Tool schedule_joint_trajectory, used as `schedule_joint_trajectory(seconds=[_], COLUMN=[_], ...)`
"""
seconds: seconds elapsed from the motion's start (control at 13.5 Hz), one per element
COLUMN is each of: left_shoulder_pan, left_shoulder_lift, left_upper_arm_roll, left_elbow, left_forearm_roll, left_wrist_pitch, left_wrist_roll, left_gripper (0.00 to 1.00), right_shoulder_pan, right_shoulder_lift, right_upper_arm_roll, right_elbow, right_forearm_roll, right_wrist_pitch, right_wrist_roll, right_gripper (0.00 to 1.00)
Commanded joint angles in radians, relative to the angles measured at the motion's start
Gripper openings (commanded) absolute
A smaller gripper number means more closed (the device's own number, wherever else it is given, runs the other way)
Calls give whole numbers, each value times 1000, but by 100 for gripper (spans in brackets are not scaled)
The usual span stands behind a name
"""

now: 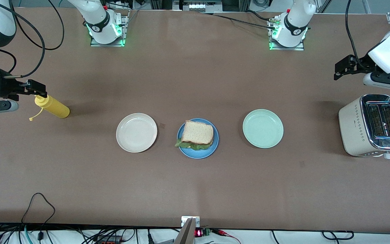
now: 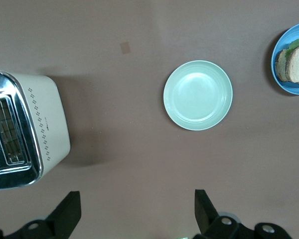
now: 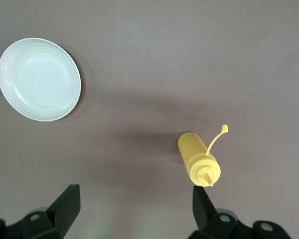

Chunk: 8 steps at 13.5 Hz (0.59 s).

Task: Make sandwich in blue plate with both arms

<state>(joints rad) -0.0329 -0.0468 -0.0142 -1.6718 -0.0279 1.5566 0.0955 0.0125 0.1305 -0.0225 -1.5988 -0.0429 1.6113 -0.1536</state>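
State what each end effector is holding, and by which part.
Nothing. The left end effector hangs open above the table near the toaster; the right end effector hangs open over the yellow bottle.

Two glossy white jointed arms, black bands at joints, green lights glowing at both bases on metal mounting plates. Black cables loop off each. Left pincer [image 1: 340,72] black, two flat fingers on white wrist block; right pincer [image 1: 37,88] black behind a silver cylinder with a small blue light.
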Motion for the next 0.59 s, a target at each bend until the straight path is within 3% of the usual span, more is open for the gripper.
schedule_joint_trajectory(seconds=[0.0, 0.52], left_shoulder_pan=[-4, -4], left_shoulder_lift=[-15, 1], left_upper_arm_roll=[8, 6], left_elbow=[-5, 17], left_forearm_roll=[-20, -17], left_wrist_pitch=[-15, -33], left_wrist_roll=[-16, -17], left_gripper=[100, 100], right_shoulder_pan=[-3, -5], right_shoulder_lift=[-26, -23], right_upper_arm_roll=[6, 6], right_elbow=[-32, -24], right_forearm_roll=[5, 6], right_wrist_pitch=[18, 27], right_wrist_roll=[14, 14], right_gripper=[100, 100])
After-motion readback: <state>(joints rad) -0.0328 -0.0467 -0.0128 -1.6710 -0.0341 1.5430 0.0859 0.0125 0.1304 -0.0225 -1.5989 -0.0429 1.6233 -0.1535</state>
